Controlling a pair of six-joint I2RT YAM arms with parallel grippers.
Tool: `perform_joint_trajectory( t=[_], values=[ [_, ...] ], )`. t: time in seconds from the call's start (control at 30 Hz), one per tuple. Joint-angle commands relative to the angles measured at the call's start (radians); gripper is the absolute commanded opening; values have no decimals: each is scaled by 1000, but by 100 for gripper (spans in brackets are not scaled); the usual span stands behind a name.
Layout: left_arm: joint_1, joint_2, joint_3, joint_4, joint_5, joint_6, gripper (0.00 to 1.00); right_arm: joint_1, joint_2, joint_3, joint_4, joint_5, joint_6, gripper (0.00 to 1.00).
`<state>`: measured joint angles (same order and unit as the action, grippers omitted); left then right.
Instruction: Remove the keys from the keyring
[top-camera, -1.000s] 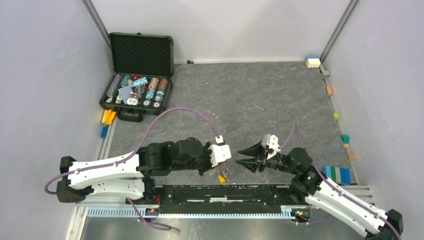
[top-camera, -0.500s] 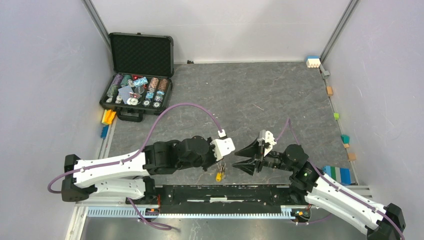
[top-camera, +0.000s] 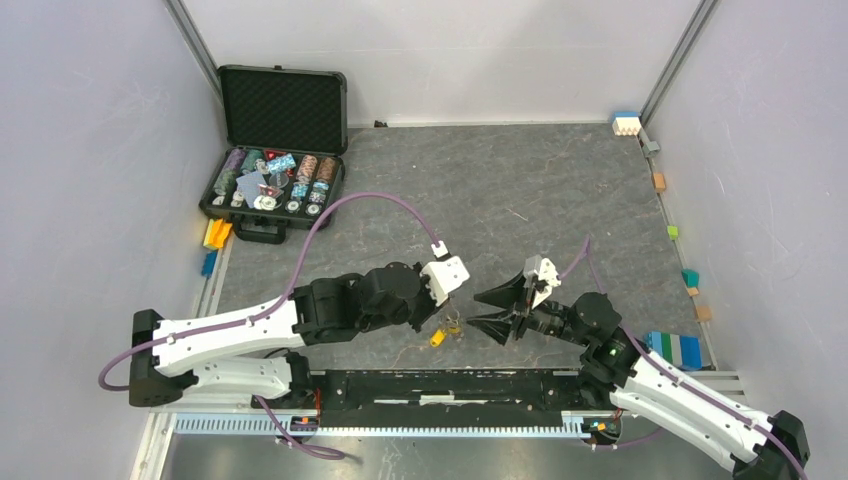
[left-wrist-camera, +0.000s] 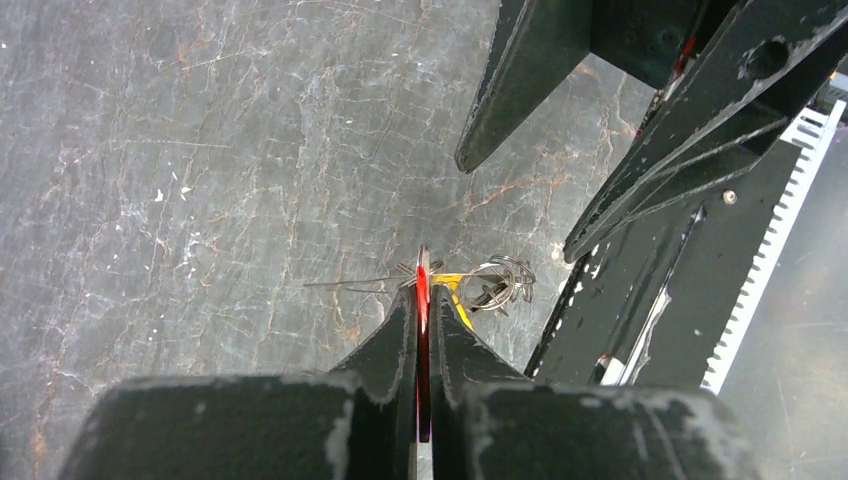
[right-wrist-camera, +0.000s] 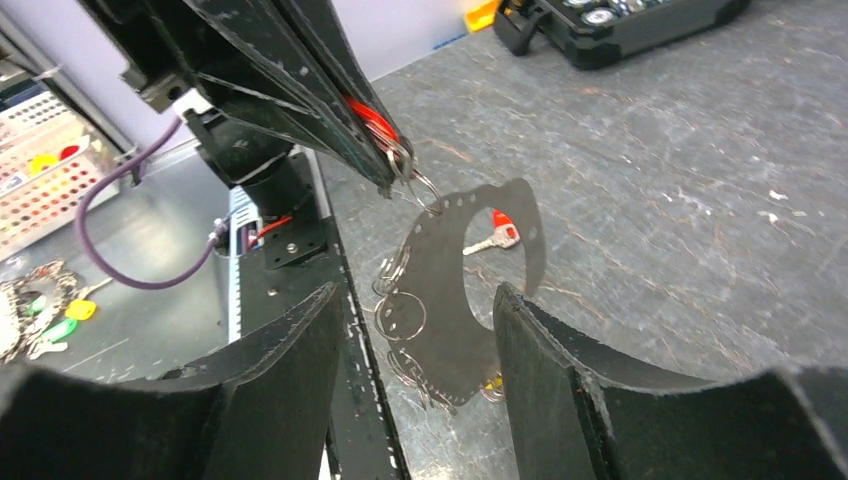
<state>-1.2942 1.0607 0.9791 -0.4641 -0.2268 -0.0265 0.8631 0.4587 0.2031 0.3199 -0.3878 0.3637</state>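
My left gripper (left-wrist-camera: 423, 290) is shut on a red key (left-wrist-camera: 423, 300), its head pinched between the fingers. The dark grey keyring (right-wrist-camera: 450, 290) hangs from it with silver rings (left-wrist-camera: 500, 282), a yellow key (top-camera: 437, 338) at its lower end and another red key (right-wrist-camera: 497, 232) behind the strap. My right gripper (top-camera: 473, 310) is open, just right of the hanging bunch. In the right wrist view its fingers (right-wrist-camera: 290, 350) stand on either side of the strap's lower part, not touching it. My left gripper (top-camera: 440, 310) is above the table's near edge.
An open black case of poker chips (top-camera: 275, 150) stands at the back left. Yellow blocks (top-camera: 217, 233) lie beside it. Small coloured blocks line the right edge, with a blue block (top-camera: 675, 348) near my right arm. A black rail (top-camera: 450, 385) runs along the front.
My left gripper has moved away from the front rail, carrying the keyring and keys with it. My right gripper has stayed open beside it, shifting only slightly.
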Motion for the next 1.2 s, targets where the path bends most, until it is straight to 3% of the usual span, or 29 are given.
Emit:
perform_joint_trajectory(
  t=[0.0,0.27,0.5,0.63,0.77,0.83,1.17],
  values=[
    [26,12,19,86,-9,-61,2,2,-16,-13,-34,110,-4,63],
    [88,-32,-16,79,-28,-101,2,2,-18,60,-381,699,-1,67],
    [113,-79,-46,50,-15,-101,2,-3,47,66,-435,1036,37,74],
    [118,-88,-44,40,2,-99,2,-15,135,97,-397,967,-31,74],
    [122,-86,-41,36,16,-94,2,-16,92,65,-231,596,-187,72],
    [124,-80,-35,35,23,-90,2,-16,60,59,-211,518,-219,72],
    [136,-62,-26,44,28,-94,2,-16,-23,55,-390,829,-167,75]
  ],
)
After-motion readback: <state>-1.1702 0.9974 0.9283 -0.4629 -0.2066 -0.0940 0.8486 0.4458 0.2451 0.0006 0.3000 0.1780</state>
